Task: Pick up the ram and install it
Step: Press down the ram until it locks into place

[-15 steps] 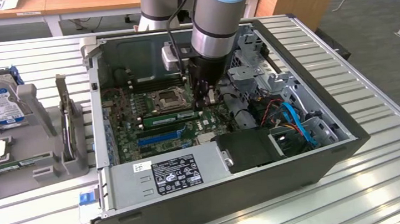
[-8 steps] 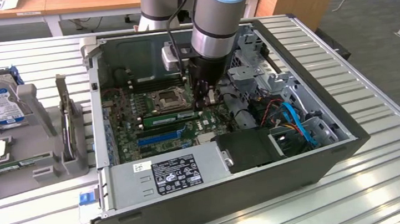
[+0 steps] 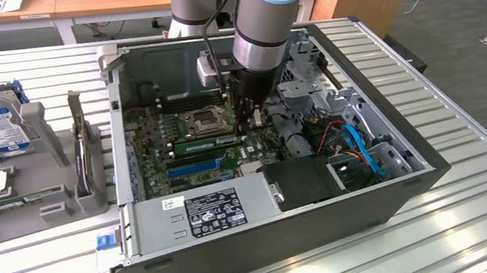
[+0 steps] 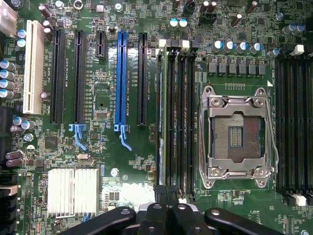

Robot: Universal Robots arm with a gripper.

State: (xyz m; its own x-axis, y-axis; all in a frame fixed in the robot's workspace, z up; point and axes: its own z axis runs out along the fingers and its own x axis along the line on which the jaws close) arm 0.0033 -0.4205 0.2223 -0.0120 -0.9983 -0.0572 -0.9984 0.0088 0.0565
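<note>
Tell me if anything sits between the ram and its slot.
Nothing visible does. The ram already stands in a memory slot beside the CPU socket, with the shut gripper at one end.

The arm (image 3: 260, 19) was built of thick, silver-grey cylindrical tubes, with a light blue cap seen at the upper joint and a dark band where the lower tube ended. A black cable (image 3: 209, 38) was run down beside the tube, past a small pale boxy unit mounted at the wrist, below which the black wrist assembly was seen. In the wrist view, the pincer (image 4: 167, 211) was made of black, glossy linkage bars, joined by round silvery pivot pins.
</note>
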